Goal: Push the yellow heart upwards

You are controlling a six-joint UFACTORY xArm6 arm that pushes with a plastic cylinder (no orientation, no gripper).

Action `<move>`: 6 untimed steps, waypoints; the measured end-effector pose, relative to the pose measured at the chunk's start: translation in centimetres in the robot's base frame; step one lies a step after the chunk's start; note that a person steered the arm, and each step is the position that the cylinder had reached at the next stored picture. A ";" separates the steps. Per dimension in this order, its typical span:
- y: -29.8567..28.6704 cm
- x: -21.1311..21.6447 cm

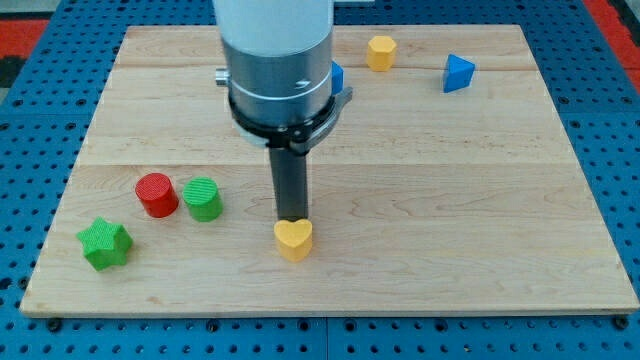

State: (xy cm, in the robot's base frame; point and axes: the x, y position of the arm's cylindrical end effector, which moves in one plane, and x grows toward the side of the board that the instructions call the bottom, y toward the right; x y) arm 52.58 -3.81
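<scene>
Wooden surface [420, 200] fills most of the view. Arm housing [278, 60] is cut off at the view's top and hides most of a blue block [338, 76]; its shape is unreadable. No hand fitted, only a rod. Yellow heart [294, 239], glossy, lobes facing up-view, lies low and centre-left. My tip [292, 217] meets its upper edge.

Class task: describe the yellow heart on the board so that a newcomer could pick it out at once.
Start from the wooden board and follow the dark rod down to my tip. The yellow heart sits just below it, near the view's bottom edge. The other yellow block lies at the view's top and is not heart-shaped.
</scene>
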 end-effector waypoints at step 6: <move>6.9 2.6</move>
